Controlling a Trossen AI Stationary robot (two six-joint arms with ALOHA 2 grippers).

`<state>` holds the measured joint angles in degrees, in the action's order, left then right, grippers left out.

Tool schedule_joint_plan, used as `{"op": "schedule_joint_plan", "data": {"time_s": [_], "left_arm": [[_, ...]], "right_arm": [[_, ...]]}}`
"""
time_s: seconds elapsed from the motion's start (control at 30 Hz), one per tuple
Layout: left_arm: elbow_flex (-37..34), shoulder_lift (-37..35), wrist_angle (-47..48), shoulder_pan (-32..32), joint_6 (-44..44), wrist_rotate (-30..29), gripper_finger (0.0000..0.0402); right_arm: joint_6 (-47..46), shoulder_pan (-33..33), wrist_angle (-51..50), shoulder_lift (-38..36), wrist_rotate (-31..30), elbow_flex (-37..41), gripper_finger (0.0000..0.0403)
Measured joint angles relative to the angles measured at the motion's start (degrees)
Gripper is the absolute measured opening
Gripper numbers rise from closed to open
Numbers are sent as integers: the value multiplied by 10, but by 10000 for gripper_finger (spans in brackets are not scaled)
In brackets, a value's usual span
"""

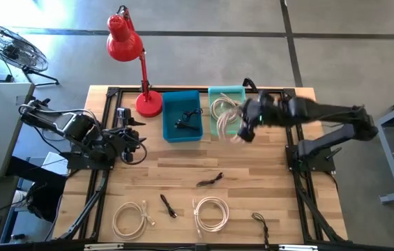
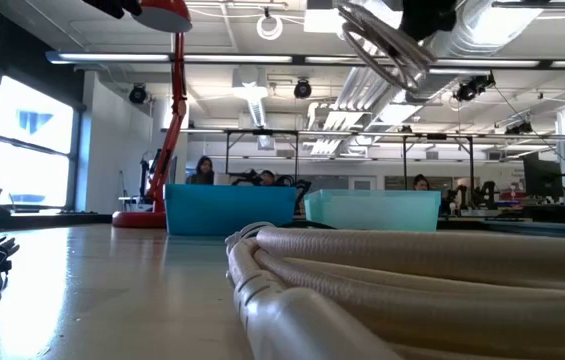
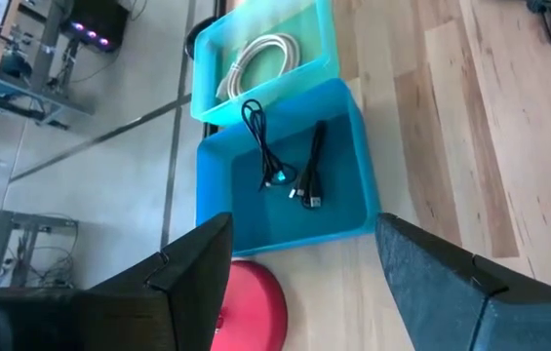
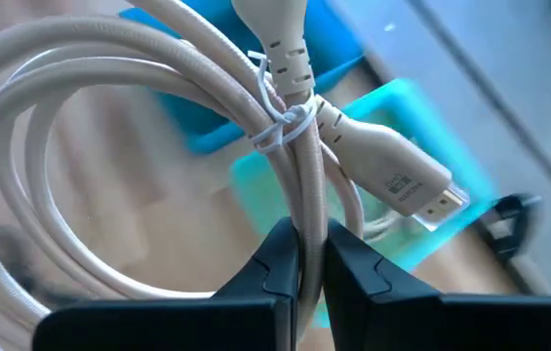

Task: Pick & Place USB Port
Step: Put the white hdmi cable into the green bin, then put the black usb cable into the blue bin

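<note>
white coiled cable [image 4: 129,127] sits pinched between right gripper [image 4: 311,255] fingers above teal bin [image 1: 222,94].

Open lab: ceiling ducts [image 2: 362,95], workstations [image 2: 537,180]

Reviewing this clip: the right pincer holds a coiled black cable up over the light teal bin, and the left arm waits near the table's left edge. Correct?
Not quite: the coiled cable held by the right pincer is white, not black, as the right wrist view shows. It does hang over the light teal bin, and the left pincer waits at the left side, empty.
</note>
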<state>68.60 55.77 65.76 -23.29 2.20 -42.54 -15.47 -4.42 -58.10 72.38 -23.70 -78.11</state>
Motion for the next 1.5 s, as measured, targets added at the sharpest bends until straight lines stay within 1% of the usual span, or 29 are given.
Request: {"op": "schedule_joint_plan", "data": {"time_s": [0.07, 0.17, 0.23, 0.37, 0.43, 0.53, 0.63, 0.77, 0.87, 1.0, 1.07, 1.13, 1.23, 1.3, 1.37, 1.5], "left_arm": [[0, 0, 0, 0, 0, 0, 247], [0, 0, 0, 0, 4, -9, 247], [0, 0, 0, 0, 5, -17, 247], [0, 0, 0, 0, 5, -20, 247], [0, 0, 0, 0, 5, -20, 247], [0, 0, 0, 0, 5, -20, 247], [0, 0, 0, 0, 5, -20, 247], [0, 0, 0, 0, 5, -21, 247], [0, 0, 0, 0, 5, -22, 247], [0, 0, 0, 0, 5, -27, 248], [0, 0, 2, 0, -2, -13, 248], [0, 0, 9, 0, -10, 14, 248], [0, -2, 17, 0, -14, 28, 248], [0, -2, 26, 0, -19, 22, 248], [0, -2, 32, 0, -25, 7, 248], [0, -2, 35, 0, -25, -4, 248]], "right_arm": [[41, -49, 15, 0, 8, -15, 17], [85, -126, 45, 7, 75, -25, 17], [107, -171, 60, 17, 108, -24, 17], [138, -242, 62, 65, 152, -23, 17], [144, -265, 62, 100, 170, -23, 17], [167, -284, 62, 154, 176, -23, 17], [172, -293, 62, 207, 153, -23, 17], [189, -304, 65, 265, 155, -23, 17], [195, -312, 69, 297, 147, -23, 17], [215, -326, 75, 320, 150, -23, 17], [224, -329, 75, 324, 152, -23, 21], [233, -329, 76, 325, 150, -23, 48], [235, -327, 81, 325, 151, -23, 105], [235, -326, 83, 325, 149, -23, 138], [235, -327, 86, 325, 130, -23, 166], [236, -327, 86, 323, 100, -23, 204]]}}
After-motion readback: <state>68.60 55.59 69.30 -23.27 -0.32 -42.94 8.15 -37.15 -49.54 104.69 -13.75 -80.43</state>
